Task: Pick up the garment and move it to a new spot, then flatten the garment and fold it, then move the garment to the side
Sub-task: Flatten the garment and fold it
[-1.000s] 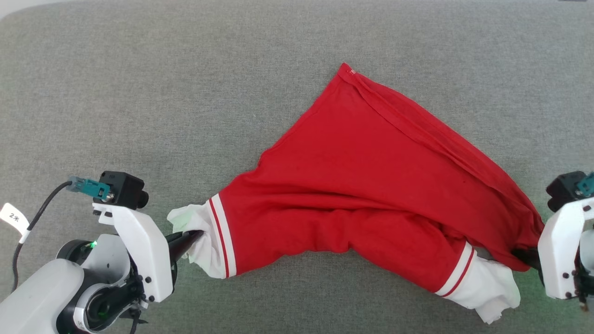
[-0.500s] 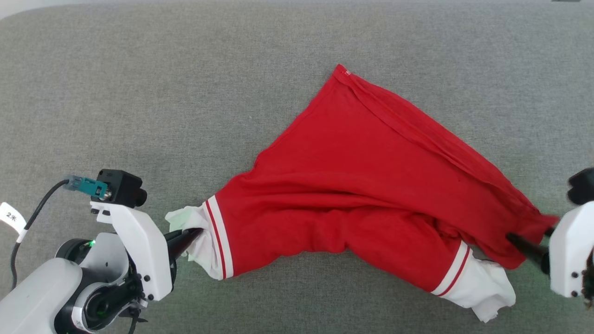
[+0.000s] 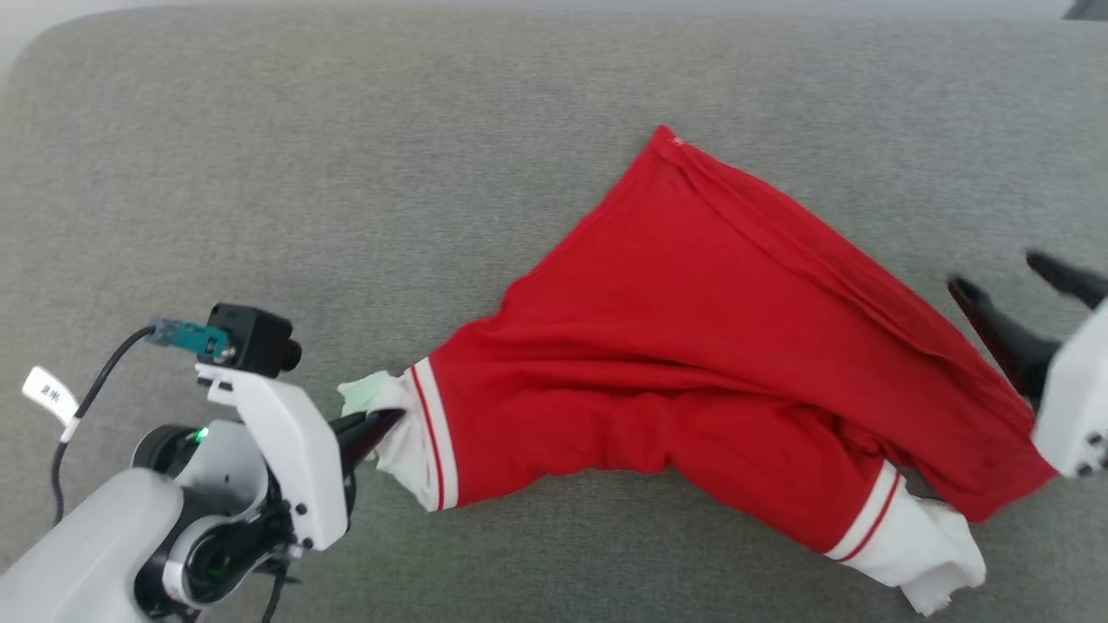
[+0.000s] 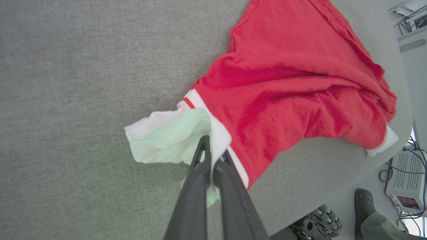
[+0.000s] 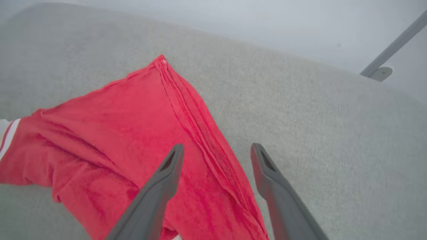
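Presently in hand: flattening, judged from the garment (image 3: 710,346) lying bunched and unfolded.
Garment place: on the grey pad (image 3: 346,173), right of centre; 1 corner pointing far, 1 white sleeve at near left, 1 at near right.
Left gripper (image 3: 391,419): clenched on the left sleeve (image 4: 166,136), low at near left.
Right gripper (image 3: 995,272): spread wide, grasping nothing, over the garment's right edge and apart from the cloth.
Next move, likely: right gripper down to the right hem or the right sleeve (image 3: 926,554), pinching thin cloth without catching the pad; then a pull away from the left grip to draw out the creases.
Count: 1 garment, 2 sleeves, 2 grippers, 1 pad.
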Available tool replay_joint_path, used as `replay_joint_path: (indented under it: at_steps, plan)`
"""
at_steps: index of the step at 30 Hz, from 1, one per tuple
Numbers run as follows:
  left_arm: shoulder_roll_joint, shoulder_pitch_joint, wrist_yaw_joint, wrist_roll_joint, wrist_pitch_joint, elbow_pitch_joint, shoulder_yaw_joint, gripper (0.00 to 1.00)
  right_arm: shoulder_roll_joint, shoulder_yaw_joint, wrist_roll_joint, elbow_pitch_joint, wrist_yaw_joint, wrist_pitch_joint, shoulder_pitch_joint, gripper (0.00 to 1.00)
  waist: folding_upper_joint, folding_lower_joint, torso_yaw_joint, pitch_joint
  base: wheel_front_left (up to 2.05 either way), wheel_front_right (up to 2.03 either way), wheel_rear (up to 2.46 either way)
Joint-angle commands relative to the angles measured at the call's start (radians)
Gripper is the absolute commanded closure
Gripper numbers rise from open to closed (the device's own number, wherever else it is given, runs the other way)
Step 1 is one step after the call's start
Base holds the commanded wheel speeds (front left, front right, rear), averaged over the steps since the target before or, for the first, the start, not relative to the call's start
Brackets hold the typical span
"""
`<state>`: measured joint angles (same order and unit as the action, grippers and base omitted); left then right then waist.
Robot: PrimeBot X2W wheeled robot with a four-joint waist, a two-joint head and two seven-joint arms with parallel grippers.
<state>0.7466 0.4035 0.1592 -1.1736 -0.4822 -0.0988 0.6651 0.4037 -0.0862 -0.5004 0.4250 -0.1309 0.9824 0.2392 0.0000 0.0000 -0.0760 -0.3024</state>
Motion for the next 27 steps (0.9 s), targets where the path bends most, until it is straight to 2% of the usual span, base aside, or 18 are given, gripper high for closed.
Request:
replay_joint_path:
  at_steps: [1, 6, 12, 21, 27]
  plan:
    - [-0.006, 0.015, -0.007, 0.009, 0.008, 0.005, 0.001, 1.00, -0.004, 0.013, 0.005, -0.013, 0.000, -0.016, 0.019, 0.00, 0.0000, 0.0000, -0.014, -0.003, 0.00, 0.00, 0.00]
    - [-0.058, 0.077, -0.051, 0.045, 0.016, 0.046, 0.030, 1.00, 0.000, 0.103, 0.023, -0.156, 0.000, -0.130, 0.174, 0.00, 0.0000, 0.0000, -0.068, -0.017, 0.00, 0.00, 0.00]
    - [-0.154, 0.168, -0.126, 0.083, 0.027, 0.129, 0.078, 1.00, 0.054, 0.251, 0.012, -0.432, 0.000, -0.230, 0.392, 0.00, 0.0000, 0.0000, -0.168, -0.060, 0.00, 0.00, 0.00]
    - [-0.271, 0.262, -0.213, 0.106, 0.044, 0.235, 0.126, 1.00, 0.137, 0.459, -0.057, -0.756, 0.000, -0.233, 0.605, 0.00, 0.0000, 0.0000, -0.298, -0.131, 0.00, 0.00, 0.00]
    - [-0.331, 0.302, -0.248, 0.104, 0.063, 0.293, 0.145, 1.00, 0.179, 0.606, -0.101, -0.939, 0.000, -0.207, 0.689, 0.00, 0.0000, 0.0000, -0.365, -0.170, 0.00, 0.00, 0.00]
